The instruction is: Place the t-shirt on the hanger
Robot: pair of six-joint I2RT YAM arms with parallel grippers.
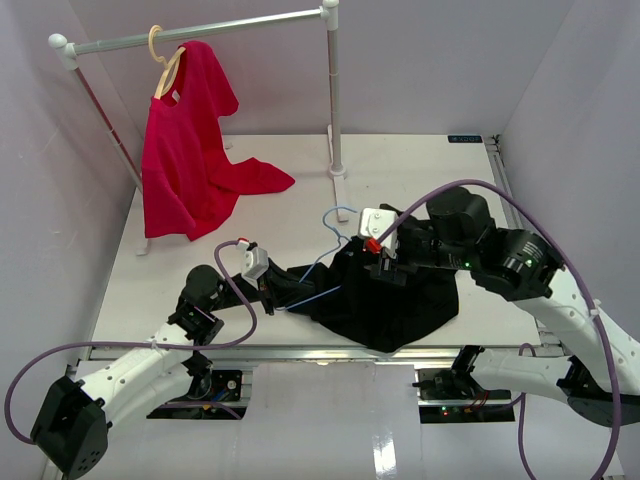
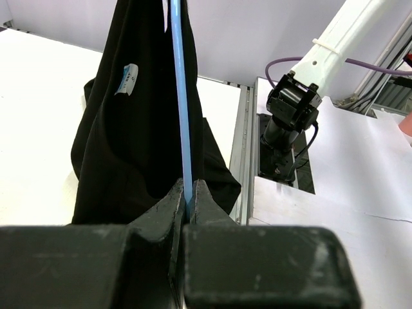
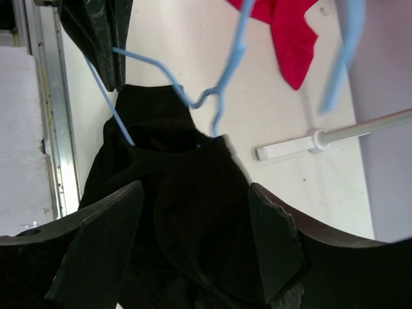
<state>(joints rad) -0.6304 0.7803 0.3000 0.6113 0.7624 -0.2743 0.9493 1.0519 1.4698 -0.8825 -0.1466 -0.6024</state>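
Observation:
The black t-shirt (image 1: 395, 300) lies bunched at the table's front middle. The light-blue wire hanger (image 1: 338, 216) stands with its hook up behind the shirt, and its lower wires run into the shirt's neck opening (image 3: 174, 145). My left gripper (image 1: 280, 290) is shut on one hanger wire (image 2: 180, 96), with the shirt (image 2: 129, 148) draped just beyond it. My right gripper (image 1: 385, 265) is over the shirt's upper part. Its jaws are open wide, with black fabric (image 3: 193, 206) between the fingers (image 3: 273, 238). The hanger (image 3: 228, 64) shows beyond them.
A red shirt (image 1: 185, 160) hangs on a wooden hanger (image 1: 168, 62) from the white rack rail (image 1: 200, 35) at the back left, its hem trailing on the table. The rack's right post (image 1: 335, 100) stands behind the hanger. The table's metal front edge (image 2: 241, 154) is near the shirt.

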